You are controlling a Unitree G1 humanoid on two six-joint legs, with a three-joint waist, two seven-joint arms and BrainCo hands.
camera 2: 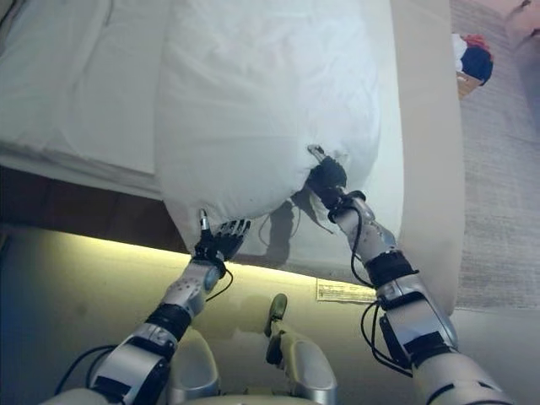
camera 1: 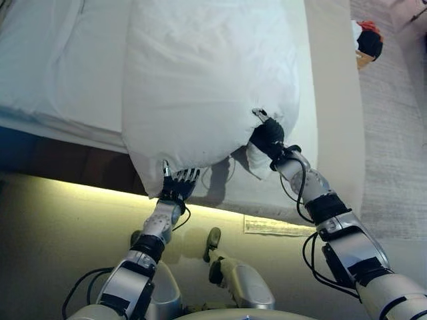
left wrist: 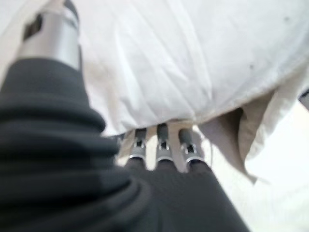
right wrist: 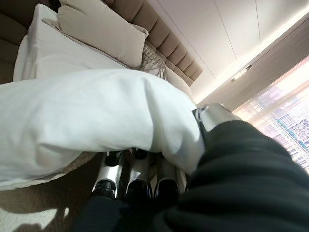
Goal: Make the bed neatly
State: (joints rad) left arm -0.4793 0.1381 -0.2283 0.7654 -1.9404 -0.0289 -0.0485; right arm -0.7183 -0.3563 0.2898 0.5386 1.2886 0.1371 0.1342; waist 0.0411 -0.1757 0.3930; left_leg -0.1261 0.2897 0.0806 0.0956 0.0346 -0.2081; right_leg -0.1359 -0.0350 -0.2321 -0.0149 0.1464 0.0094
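A large white pillow [camera 1: 207, 80] lies across the bed's near edge and overhangs it. My right hand [camera 1: 267, 139] is shut on the pillow's lower right corner, thumb on top and fingers underneath, as the right wrist view [right wrist: 140, 121] shows. My left hand [camera 1: 177, 187] is at the pillow's lower left corner with straight fingers [left wrist: 161, 145] reaching under its edge and the thumb on top of it. The white sheet [camera 1: 60, 67] covers the mattress to the left of the pillow.
The beige bed base [camera 1: 337, 100] runs along the right, with a strip of carpet on the floor by its near edge. A red, dark and white object [camera 1: 367, 40] sits on the carpet at the far right. A beige pillow [right wrist: 101, 29] leans on the padded headboard [right wrist: 166, 41].
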